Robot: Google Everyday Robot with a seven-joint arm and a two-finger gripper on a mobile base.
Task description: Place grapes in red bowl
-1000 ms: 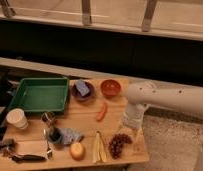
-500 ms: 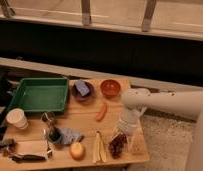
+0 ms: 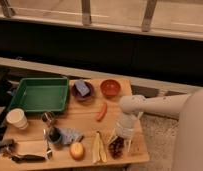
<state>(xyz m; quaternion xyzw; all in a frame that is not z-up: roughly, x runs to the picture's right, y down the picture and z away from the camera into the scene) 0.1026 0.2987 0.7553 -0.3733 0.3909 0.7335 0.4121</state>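
1. The gripper (image 3: 121, 144) is down at the front-right corner of the table (image 3: 85, 119), right on top of the grapes (image 3: 115, 148).
2. What changed: a second ago it was hanging clearly higher, above and a bit behind the bunch. Half a second ago it was partway down, and now it's dropped all the way onto it.
3. The grapes themselves haven't budged. They're in the same spot near the front edge, just beside the yellow banana-looking thing (image 3: 97, 148).
4. The fingers look spread, one on each side of the bunch, and not squeezed in yet. So I'd say nothing is grabbed at this point.
5. The red bowl (image 3: 110, 88) sits at the back of the table, well apart from the grapes, and it looks empty from here. A long orange-red veggie (image 3: 101, 111) lies between the two.
6. My read is that the approach is basically done and the pinch comes next. After that it needs a lift and a carry toward the back.
7. One thing to watch is the dark bowl (image 3: 82, 91) with the blue block, which sits right beside the red one and is the wrong target.
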